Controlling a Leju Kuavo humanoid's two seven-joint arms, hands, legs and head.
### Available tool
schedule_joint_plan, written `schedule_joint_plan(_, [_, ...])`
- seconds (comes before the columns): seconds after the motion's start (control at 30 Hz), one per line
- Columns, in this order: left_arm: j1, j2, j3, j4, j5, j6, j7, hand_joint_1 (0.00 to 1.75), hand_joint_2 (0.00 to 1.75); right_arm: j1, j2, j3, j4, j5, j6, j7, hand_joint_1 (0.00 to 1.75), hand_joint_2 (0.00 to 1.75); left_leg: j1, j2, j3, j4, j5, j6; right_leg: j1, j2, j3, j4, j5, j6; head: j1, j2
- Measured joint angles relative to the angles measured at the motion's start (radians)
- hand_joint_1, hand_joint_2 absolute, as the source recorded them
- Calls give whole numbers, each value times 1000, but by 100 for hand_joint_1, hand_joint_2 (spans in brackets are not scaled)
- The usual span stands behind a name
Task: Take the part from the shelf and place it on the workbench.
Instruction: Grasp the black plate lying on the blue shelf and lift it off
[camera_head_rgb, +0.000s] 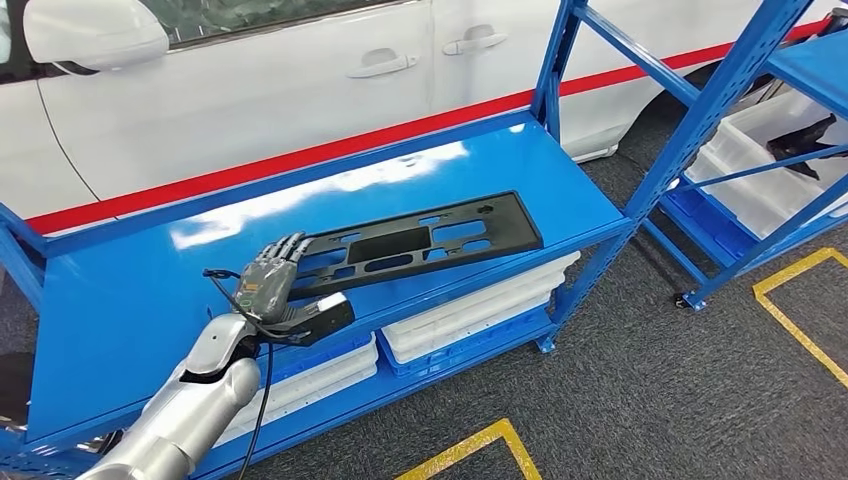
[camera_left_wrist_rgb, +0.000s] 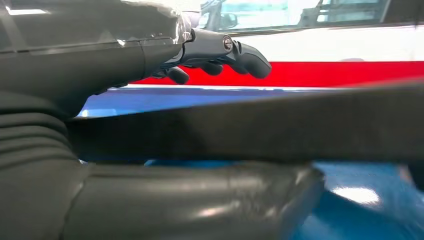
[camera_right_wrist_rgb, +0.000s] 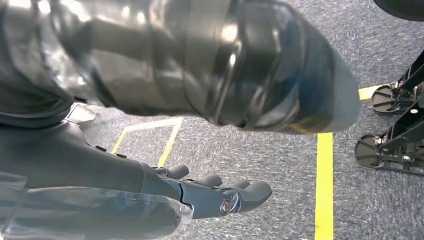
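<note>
- In the head view, the silver left arm (camera_head_rgb: 190, 400) comes up from the bottom and reaches over the front edge of the blue shelf (camera_head_rgb: 130, 290).
- The left hand (camera_head_rgb: 272, 285) sits on the near end of the part (camera_head_rgb: 430, 240). Its fingers are open above the part and its thumb is low at the front edge, so the hand is around the part but not yet holding it.
- The part is a long, flat, black panel with many cut-out holes. It lies on the blue shelf, slanting away from the hand toward the blue post (camera_head_rgb: 556, 65).
- A black cable (camera_head_rgb: 262, 400) hangs down beside the arm.
- A white car (camera_head_rgb: 250, 90) with a red stripe stands behind the shelf. White bins (camera_head_rgb: 480, 310) sit on the lower level.
- In the left wrist view, the part (camera_left_wrist_rgb: 280, 125) is a dark, blurry bar going across the picture. The thick grey thumb (camera_left_wrist_rgb: 200, 197) is on one side of it and the dark fingers (camera_left_wrist_rgb: 235, 52) are on the other side. The hand is not yet closed on the part.
- In the right wrist view, the right hand (camera_right_wrist_rgb: 210, 192) hangs over the grey carpet floor (camera_right_wrist_rgb: 280, 160) with yellow lines (camera_right_wrist_rgb: 325, 185). Its fingers are stretched out and a little apart, and it holds nothing.
</note>
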Motion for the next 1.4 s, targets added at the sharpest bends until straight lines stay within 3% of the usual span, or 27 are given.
schedule_joint_plan(0.13, [1, -1, -5, 5, 11, -4, -46, 0, 0, -2, -2, 0, 0, 8, 7, -3, 0, 0, 0, 0, 0, 0, 0, 0, 0, 0, 0, 0, 0, 0, 0, 0])
schedule_joint_plan(0.27, [2, -1, -28, 5, -10, 9, -57, 0, 175, -2, -7, 0, 0, 16, 13, -5, 0, 0, 0, 0, 0, 0, 0, 0, 0, 0, 0, 0, 0, 0, 0, 0])
schedule_joint_plan(0.47, [5, -2, -67, 5, -37, 31, -41, 0, 175, -2, -10, 0, 0, 22, 16, -5, 0, 0, 0, 0, 0, 0, 0, 0, 0, 0, 0, 0, 0, 0, 0, 0])
schedule_joint_plan(0.5, [6, -2, -71, 5, -37, 33, -40, 17, 175, -2, -11, 0, 0, 22, 16, -5, 0, 0, 0, 0, 0, 0, 0, 0, 0, 0, 0, 0, 0, 0, 0, 0])
schedule_joint_plan(0.6, [7, -4, -74, 5, -36, 36, -39, 145, 175, -2, -12, 0, 0, 22, 17, -5, 0, 0, 0, 0, 0, 0, 0, 0, 0, 0, 0, 0, 0, 0, 0, 0])
schedule_joint_plan(0.63, [8, -4, -74, 5, -35, 36, -39, 172, 175, -2, -12, 0, 0, 22, 18, -5, 0, 0, 0, 0, 0, 0, 0, 0, 0, 0, 0, 0, 0, 0, 0, 0])
schedule_joint_plan(1.4, [-10, -5, -92, 5, -38, 5, -37, 175, 175, -2, -27, 0, 0, 24, 38, -5, 0, 0, 0, 0, 2, 0, 0, 0, 0, 0, 1, 0, 0, 0, 0, 0])
